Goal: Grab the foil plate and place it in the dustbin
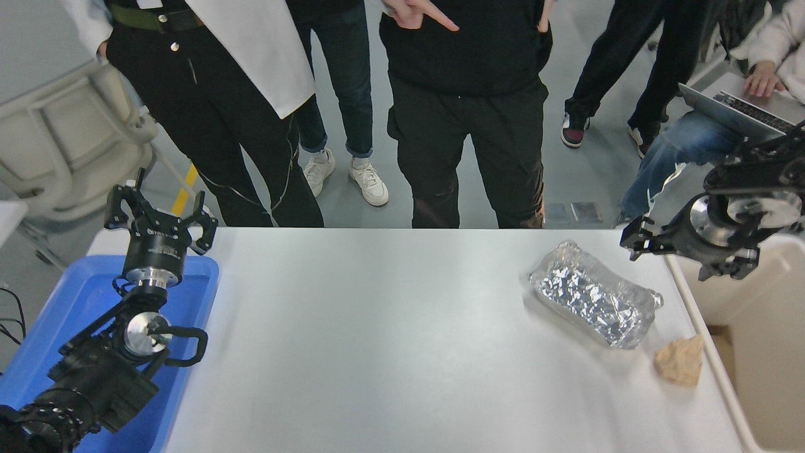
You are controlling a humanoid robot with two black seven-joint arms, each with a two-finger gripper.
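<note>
Right end effector (676, 251), fingers spread, is hovering at frame right; it should be straddling the foil plate (594, 294) rim squarely.

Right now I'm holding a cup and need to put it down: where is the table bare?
The widest bare stretch of the table lies between the blue tray, where the left gripper is parked, and the foil plate. The right end is crowded: foil plate, paper wad, dustbin alongside, and the right gripper above the far corner.
</note>
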